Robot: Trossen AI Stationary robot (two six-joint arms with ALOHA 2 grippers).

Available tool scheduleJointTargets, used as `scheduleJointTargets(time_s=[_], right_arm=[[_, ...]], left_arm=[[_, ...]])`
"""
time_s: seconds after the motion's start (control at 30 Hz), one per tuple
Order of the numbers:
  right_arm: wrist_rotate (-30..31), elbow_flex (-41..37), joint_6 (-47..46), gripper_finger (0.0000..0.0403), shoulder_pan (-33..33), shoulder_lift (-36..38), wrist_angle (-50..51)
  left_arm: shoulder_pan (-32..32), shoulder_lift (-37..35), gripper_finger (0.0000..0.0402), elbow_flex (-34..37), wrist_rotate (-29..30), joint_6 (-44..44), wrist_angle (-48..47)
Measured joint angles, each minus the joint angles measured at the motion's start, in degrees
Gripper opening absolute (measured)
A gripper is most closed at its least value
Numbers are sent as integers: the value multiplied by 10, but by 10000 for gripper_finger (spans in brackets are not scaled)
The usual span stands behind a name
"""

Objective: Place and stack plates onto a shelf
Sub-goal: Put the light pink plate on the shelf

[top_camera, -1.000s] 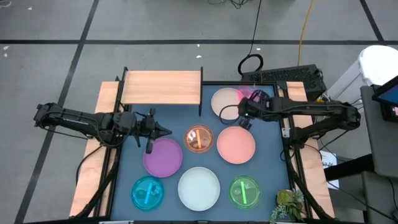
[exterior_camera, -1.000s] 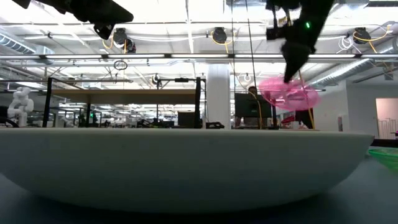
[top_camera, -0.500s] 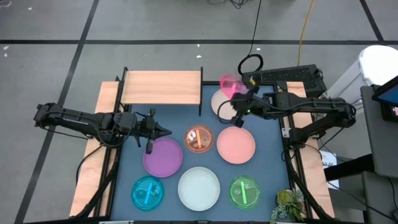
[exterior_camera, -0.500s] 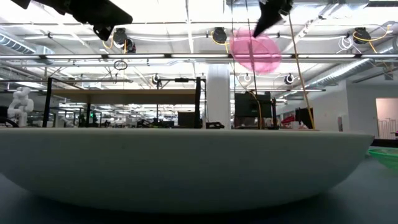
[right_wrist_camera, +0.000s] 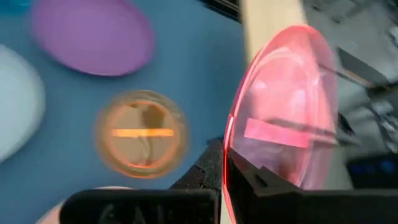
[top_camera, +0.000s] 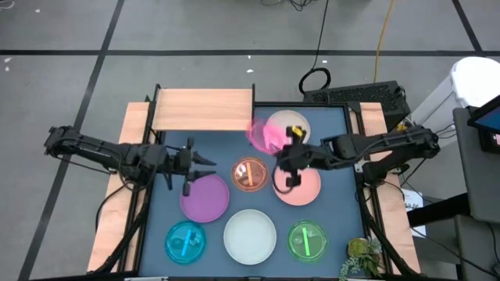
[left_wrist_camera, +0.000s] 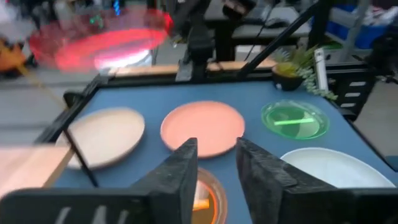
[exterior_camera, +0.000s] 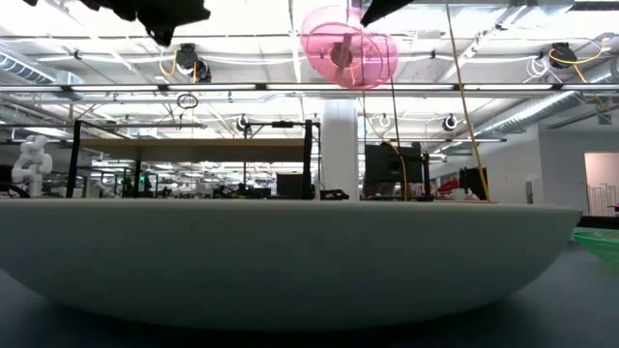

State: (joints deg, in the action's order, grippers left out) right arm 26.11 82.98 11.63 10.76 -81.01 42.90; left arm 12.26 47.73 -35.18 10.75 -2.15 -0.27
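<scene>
My right gripper (top_camera: 279,145) is shut on a translucent magenta plate (top_camera: 264,134) held in the air beside the shelf's right end, over the cream plate (top_camera: 293,125). The shelf (top_camera: 203,109), a light-wood board on black legs, stands at the far left. My left gripper (top_camera: 208,163) hovers open over the far rim of the purple plate (top_camera: 205,197), touching nothing. The orange (top_camera: 250,174), pink (top_camera: 298,186), white (top_camera: 250,236), cyan (top_camera: 186,241) and green (top_camera: 306,241) plates lie flat on the blue table top. My right gripper pinches the magenta plate's rim (right_wrist_camera: 231,140) between its two fingers, one on each face. The plate stands tipped up nearly on edge beyond the fingers (right_wrist_camera: 249,177). It is lifted well clear of the table and of the other plates (exterior_camera: 348,48).
Thin black shelf legs (top_camera: 251,125) stand close to the held plate. A small plant (top_camera: 363,257) sits at the near right corner. Wooden side strips (top_camera: 117,211) run along both table sides. A keyboard (top_camera: 359,95) lies beyond the far right edge.
My right gripper has carried the magenta plate up and toward the table's left, from the far right corner to beside the shelf's right end. The plate has tipped from a slanted hang below the fingers to nearly on edge.
</scene>
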Motion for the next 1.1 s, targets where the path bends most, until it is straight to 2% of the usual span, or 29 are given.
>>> scheduleJointTargets(time_s=[0.3, 0.4, 0.63, 0.73, 1.1], right_arm=[[-67, 0, 11, 0, 61, -15, -17], [-70, 0, 10, 0, 77, -27, -15], [-128, 0, 11, 0, 95, -55, -15], [-129, 0, 11, 0, 100, -65, -16], [-160, -47, 11, 0, 103, -70, -88]], left_arm=[[22, 73, 161, 0, 18, -56, 84], [23, 106, 173, -20, 18, -73, 90], [48, 167, 201, -78, 13, -97, 42], [64, 189, 204, -96, 0, -112, 21], [68, 240, 204, -101, 11, -147, 18]])
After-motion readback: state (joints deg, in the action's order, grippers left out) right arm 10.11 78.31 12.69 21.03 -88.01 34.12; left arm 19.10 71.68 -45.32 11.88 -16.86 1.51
